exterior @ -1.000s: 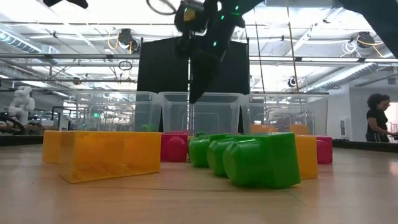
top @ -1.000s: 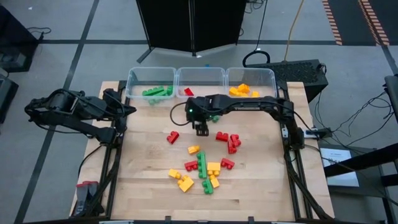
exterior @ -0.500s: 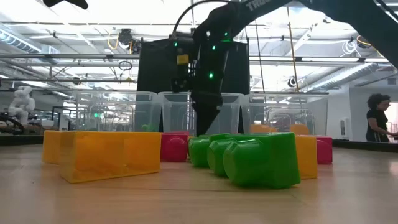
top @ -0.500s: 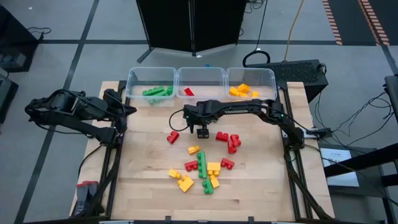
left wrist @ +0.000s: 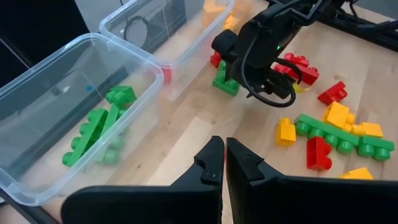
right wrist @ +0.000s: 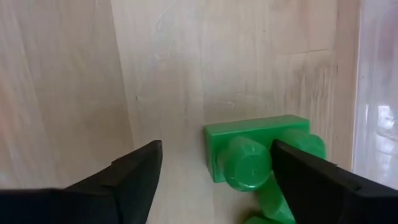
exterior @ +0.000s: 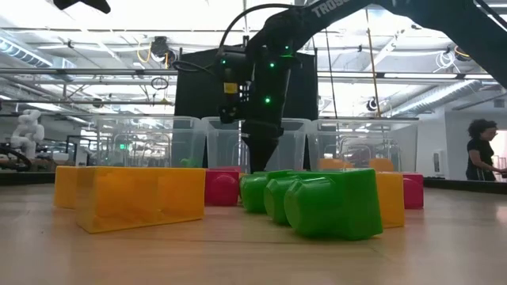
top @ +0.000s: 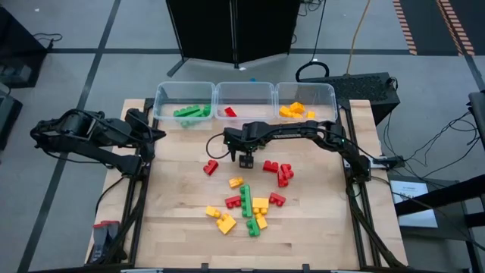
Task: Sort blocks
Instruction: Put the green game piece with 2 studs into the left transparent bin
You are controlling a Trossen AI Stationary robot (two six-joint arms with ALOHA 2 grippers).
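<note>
Wood table [top: 174,205], lab room behind. Three clear bins [top: 244,97]. Right gripper [right wrist: 214,171] fingers apart, green block [right wrist: 258,149] under one. Left gripper [left wrist: 224,163] fingers together.

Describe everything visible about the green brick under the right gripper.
The green brick is a small glossy plastic toy piece with a flat rectangular base and round studs, lying on the bare wooden table with its studs turned sideways in the right wrist view. It sits just in front of the middle clear bin, apart from the loose pile. The right gripper hangs over it with fingers open, one of them above the brick, not touching it. In the high view the gripper hides it; the left wrist view shows it beside that arm.
</note>
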